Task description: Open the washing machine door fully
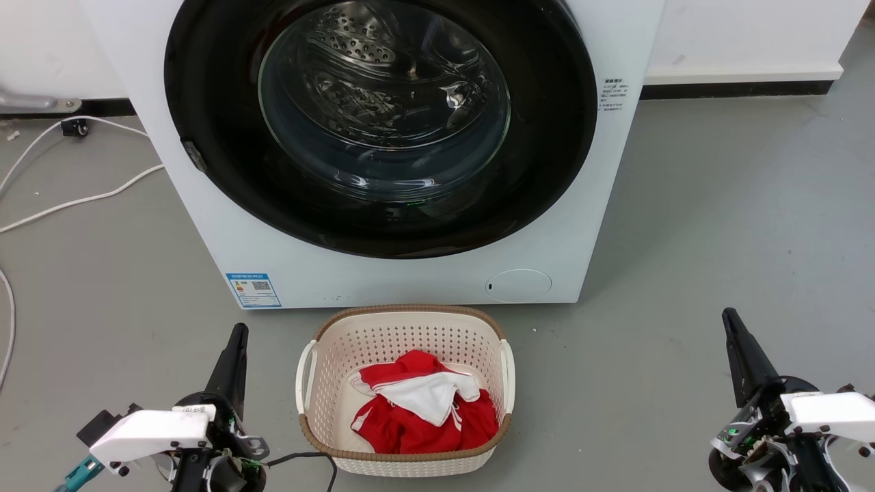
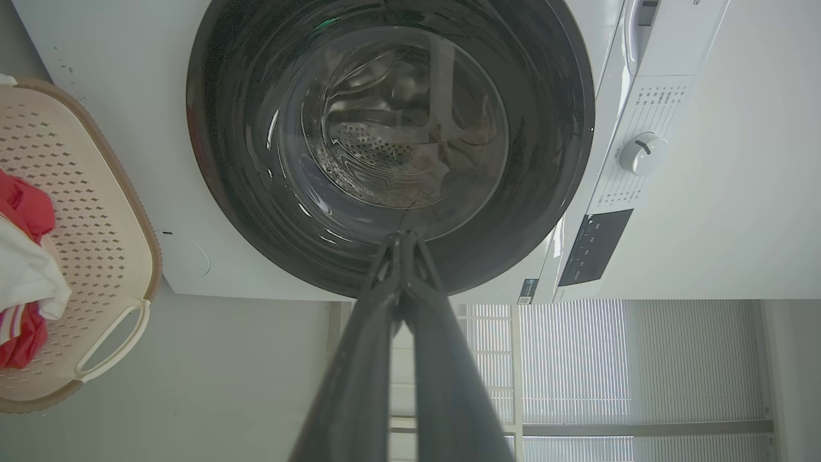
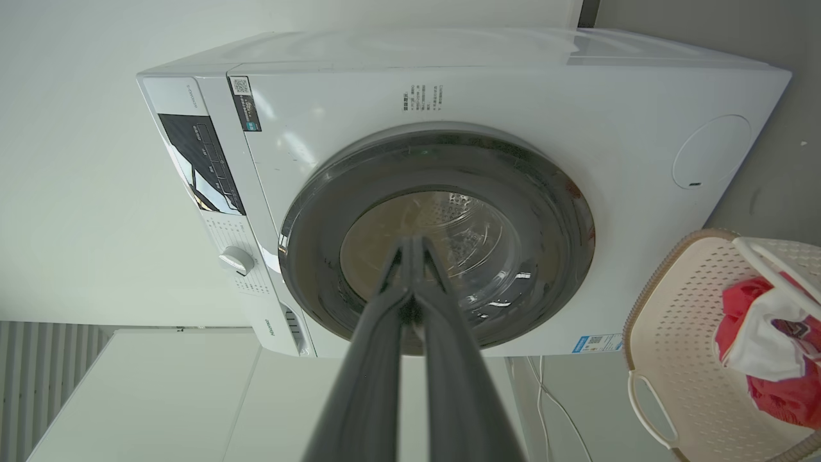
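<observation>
The washing machine door [image 1: 547, 137] is a big round glossy black disc with a clear glass bowl centre, lying flat against the white washer front. A small dark tab [image 1: 193, 156] sits on its left rim. The door [image 2: 545, 160] also fills the upper left wrist view and the door [image 3: 558, 218] is centred in the right wrist view. My left gripper [image 1: 238, 331] is low at the lower left, fingers pressed together, well short of the washer. My right gripper [image 1: 729, 316] is at the lower right, fingers together too, holding nothing.
A cream laundry basket [image 1: 403, 321] with red and white clothes [image 1: 420, 406] stands on the grey floor right before the washer, between my arms. White cables [image 1: 75, 201] trail on the floor at the left. A control dial [image 2: 643, 154] sits on the washer's panel.
</observation>
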`<state>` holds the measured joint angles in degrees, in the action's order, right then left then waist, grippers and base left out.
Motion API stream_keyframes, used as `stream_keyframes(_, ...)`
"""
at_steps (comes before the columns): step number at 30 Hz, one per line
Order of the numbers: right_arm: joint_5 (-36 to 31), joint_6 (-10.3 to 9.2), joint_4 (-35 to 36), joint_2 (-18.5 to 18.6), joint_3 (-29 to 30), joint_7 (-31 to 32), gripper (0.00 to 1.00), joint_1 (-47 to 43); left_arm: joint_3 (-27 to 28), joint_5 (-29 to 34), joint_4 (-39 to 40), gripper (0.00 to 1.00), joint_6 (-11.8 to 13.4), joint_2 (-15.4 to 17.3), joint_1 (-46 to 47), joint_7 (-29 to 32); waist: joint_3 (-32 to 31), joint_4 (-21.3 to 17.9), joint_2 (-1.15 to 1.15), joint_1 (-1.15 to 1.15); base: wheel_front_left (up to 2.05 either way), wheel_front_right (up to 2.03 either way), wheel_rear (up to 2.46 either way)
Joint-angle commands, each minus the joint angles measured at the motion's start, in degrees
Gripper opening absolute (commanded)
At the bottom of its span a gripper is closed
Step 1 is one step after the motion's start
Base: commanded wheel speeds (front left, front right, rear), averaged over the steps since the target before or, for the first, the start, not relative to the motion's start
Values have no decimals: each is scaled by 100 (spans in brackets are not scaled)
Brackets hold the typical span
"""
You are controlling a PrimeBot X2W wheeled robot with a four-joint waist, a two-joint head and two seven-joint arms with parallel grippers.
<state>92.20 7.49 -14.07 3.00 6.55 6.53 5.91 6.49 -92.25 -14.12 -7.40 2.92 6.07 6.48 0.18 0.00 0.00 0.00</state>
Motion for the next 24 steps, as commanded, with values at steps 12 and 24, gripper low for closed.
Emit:
stream_keyframes(12,1,0,-3,-26,-5,-1,0,83,10,18,5,0,-23,-4,44,7,0,0,0,0,0,0,0)
stream_keyframes(24,1,0,-3,-26,-5,-1,0,83,10,18,5,0,-23,-4,44,7,0,0,0,0,0,0,0)
